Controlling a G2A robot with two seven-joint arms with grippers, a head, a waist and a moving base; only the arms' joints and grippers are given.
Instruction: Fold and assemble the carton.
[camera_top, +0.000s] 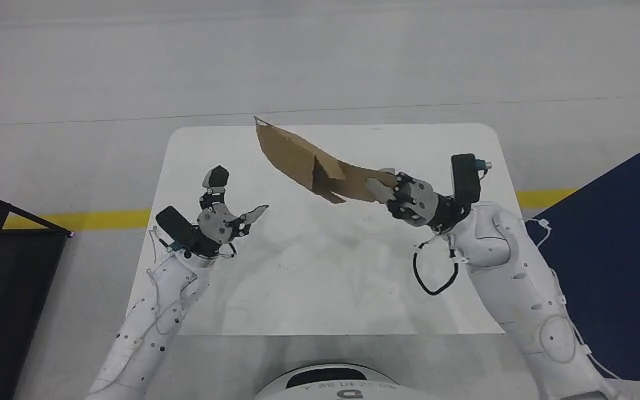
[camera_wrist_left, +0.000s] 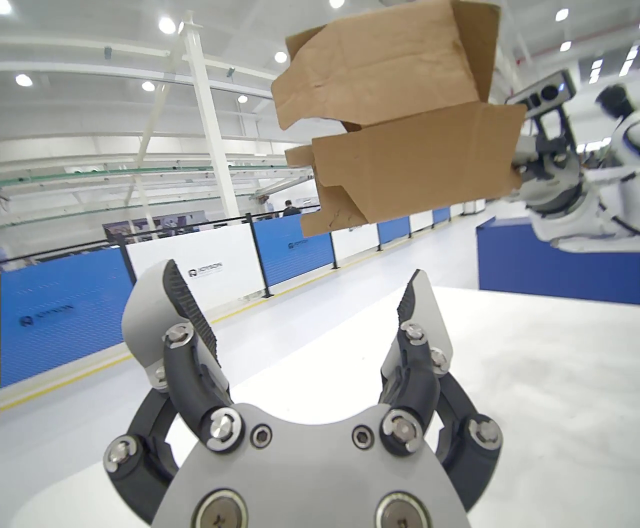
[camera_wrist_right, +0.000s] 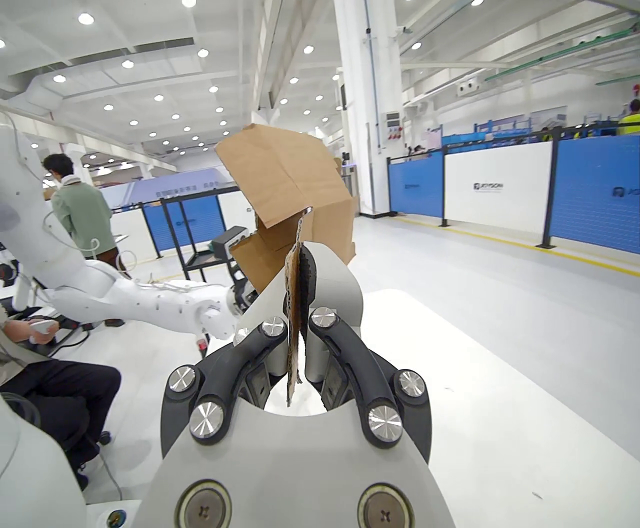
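A brown cardboard carton (camera_top: 305, 160), still mostly flat with loose flaps, hangs in the air over the far middle of the white table (camera_top: 330, 290). My right gripper (camera_top: 380, 186) is shut on one edge of the carton (camera_wrist_right: 292, 210), whose corrugated edge runs between the two fingers (camera_wrist_right: 327, 280). My left gripper (camera_top: 232, 198) is held high over the table's left side, open and holding nothing, its ribbed fingertips (camera_wrist_left: 177, 295) spread wide. From there the carton (camera_wrist_left: 400, 150) hangs above and beyond it, clear of the fingers.
The table's edges lie close to my left arm on the left. A dark blue block (camera_top: 610, 230) stands off the right side. A yellow floor line (camera_top: 90, 218) runs behind. A seated person's legs (camera_wrist_right: 55, 385) are beside the table.
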